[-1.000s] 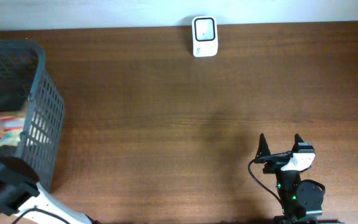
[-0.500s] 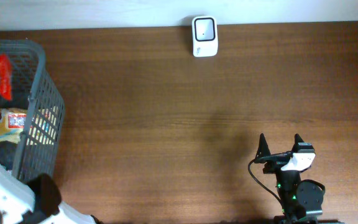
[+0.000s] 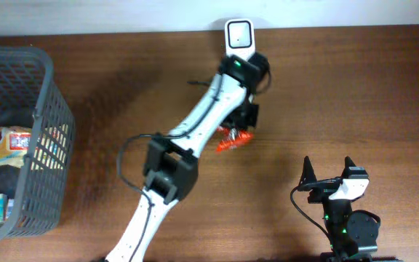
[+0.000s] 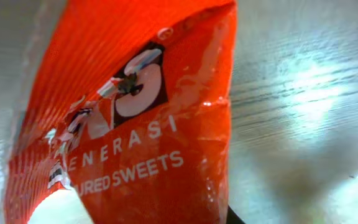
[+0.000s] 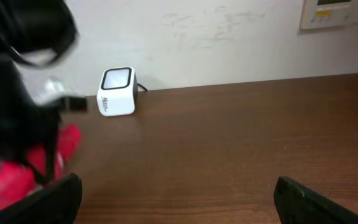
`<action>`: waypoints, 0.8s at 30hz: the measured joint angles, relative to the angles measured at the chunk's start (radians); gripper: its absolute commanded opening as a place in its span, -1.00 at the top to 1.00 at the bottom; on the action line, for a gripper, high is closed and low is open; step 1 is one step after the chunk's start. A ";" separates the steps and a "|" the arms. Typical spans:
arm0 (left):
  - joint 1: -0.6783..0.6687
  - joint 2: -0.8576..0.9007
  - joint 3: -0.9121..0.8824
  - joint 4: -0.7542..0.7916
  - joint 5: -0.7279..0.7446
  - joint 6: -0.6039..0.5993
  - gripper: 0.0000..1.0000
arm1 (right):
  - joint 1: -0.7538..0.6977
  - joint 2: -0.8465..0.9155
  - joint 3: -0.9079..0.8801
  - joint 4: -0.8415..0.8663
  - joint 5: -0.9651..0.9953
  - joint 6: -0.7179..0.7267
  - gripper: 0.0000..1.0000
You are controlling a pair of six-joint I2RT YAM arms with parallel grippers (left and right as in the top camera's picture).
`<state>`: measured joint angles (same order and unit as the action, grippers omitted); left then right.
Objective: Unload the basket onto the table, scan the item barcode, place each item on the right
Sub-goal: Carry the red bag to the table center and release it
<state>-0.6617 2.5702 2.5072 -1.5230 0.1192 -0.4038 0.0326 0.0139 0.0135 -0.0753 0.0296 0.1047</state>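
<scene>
**Sweets packet brought from basket side to scanner: entry for the presenting step**

Moved since a second ago: the left arm, then at the table's left edge by the basket [image 3: 49, 138], now reaches across to the middle of the table, and the orange sweets packet [image 3: 231, 140] has travelled with it. The right arm has not shifted.

- Left gripper [image 3: 240, 125]: jaws narrow, pinching the packet by one edge. The packet hangs below it, clear of the table [image 3: 355, 94].
- Right gripper [image 3: 329, 169]: jaws wide, holding nothing, parked at the near edge well apart from the work.
- Sweets packet, wrist view [image 4: 135, 137]: crinkled glossy foil, printed face towards the camera. No barcode shows on this face.
- Barcode scanner [image 3: 238, 42]: small white unit at the far edge, window facing up and forward. The packet is near it, on its near side, not yet over the window.
- Basket: grey mesh, further packets inside.

Handling judgement: the barcode is probably on the hidden face, so that face should be turned to the window. Advance the packet towards the scanner, hold it steady and fairly flat, and tilt slightly if foil glare blocks the read. Keep the pinch away from the code.
</scene>
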 measured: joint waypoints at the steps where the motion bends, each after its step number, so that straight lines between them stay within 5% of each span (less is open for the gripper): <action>1: -0.016 0.018 -0.003 0.003 0.008 -0.002 -0.74 | 0.000 0.000 0.000 0.000 0.000 0.000 -0.97; 2: -0.040 0.027 -0.003 0.010 0.018 0.003 -0.99 | 0.000 0.000 0.000 0.000 0.000 0.000 -0.97; 4: -0.058 0.027 0.002 0.017 0.027 0.005 -0.90 | 0.000 0.000 0.000 0.000 0.000 0.000 -0.97; 7: -0.005 0.043 0.177 -0.137 0.035 0.010 0.55 | 0.000 0.000 0.000 0.000 0.000 0.001 -0.97; 9: 0.062 0.037 0.307 -0.159 0.053 0.010 1.00 | 0.000 0.000 0.000 0.000 0.000 0.001 -0.97; 18: -0.012 0.041 0.012 -0.023 0.076 0.015 1.00 | 0.000 0.000 0.000 0.000 0.000 0.001 -0.97; 21: -0.014 0.046 -0.093 0.117 -0.035 0.016 1.00 | 0.000 0.000 0.000 0.000 0.000 0.001 -0.97; 24: -0.009 0.061 -0.029 0.003 -0.193 0.016 1.00 | 0.000 0.000 0.000 0.000 0.000 0.000 -0.97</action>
<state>-0.6708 2.6308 2.4779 -1.5204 -0.0738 -0.3882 0.0326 0.0139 0.0135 -0.0753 0.0296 0.1043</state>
